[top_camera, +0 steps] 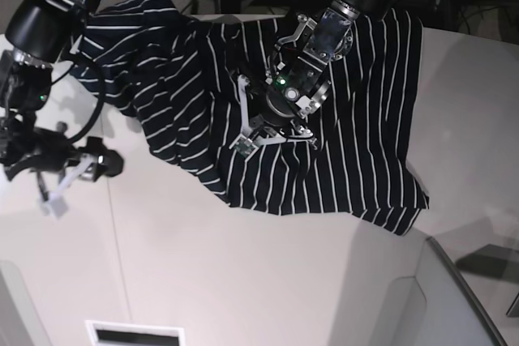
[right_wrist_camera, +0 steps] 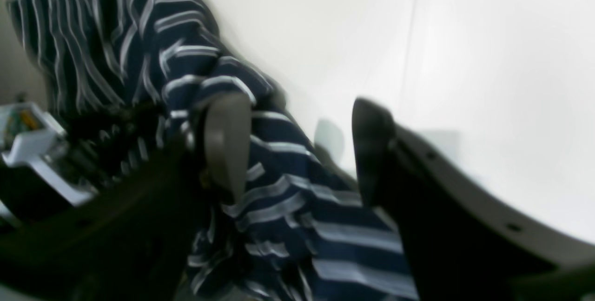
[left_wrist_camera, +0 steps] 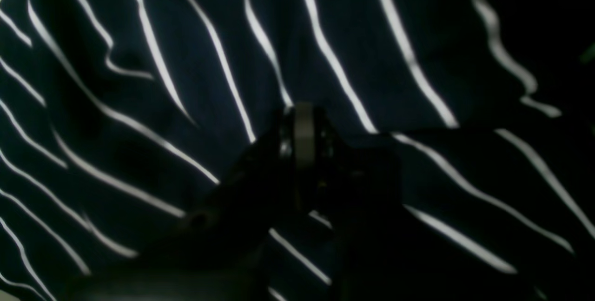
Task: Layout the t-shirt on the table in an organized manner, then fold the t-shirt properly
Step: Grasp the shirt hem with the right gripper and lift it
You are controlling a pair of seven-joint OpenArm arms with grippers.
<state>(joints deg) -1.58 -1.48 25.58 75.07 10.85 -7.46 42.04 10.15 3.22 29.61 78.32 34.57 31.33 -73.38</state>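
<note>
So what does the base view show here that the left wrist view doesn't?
Only the base view shows the large smooth white table, the open right gripper apart from the cloth, and the garment's whole crumpled outline. Only the left wrist view shows the shut left gripper close up. Both show the dark navy white-striped cloth t-shirt.

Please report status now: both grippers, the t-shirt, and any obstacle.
Left gripper shut, down on the t-shirt. Right gripper open, holding nothing, above the table beside the shirt's edge. T-shirt rumpled, not laid flat. No obstacle seen.
</note>
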